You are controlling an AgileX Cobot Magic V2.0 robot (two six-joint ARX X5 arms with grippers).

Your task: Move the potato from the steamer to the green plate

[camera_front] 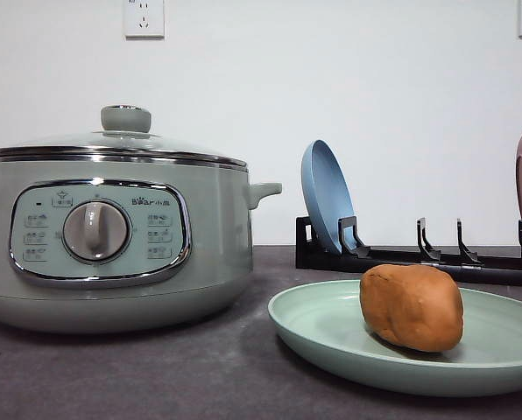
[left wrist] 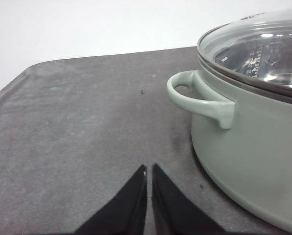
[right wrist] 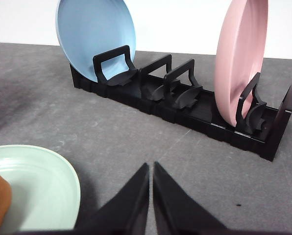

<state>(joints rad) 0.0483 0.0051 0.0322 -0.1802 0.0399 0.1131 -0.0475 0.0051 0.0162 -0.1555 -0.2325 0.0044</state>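
Potato [camera_front: 412, 307] on green plate [camera_front: 331, 337] (rack [camera_front: 419, 255] behind).

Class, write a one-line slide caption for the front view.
Potato rests on the green plate beside the lidded steamer.

Bright, even light; glare on the steamer [left wrist: 254, 112] glass lid, soft shadow under the green plate [camera_front: 331, 337], sharp focus.

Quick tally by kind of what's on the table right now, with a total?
Plates: 3, green, blue, pink
Potato: 1, on the green plate
Steamer: 1, lid on
Rack: 1
Total: 6
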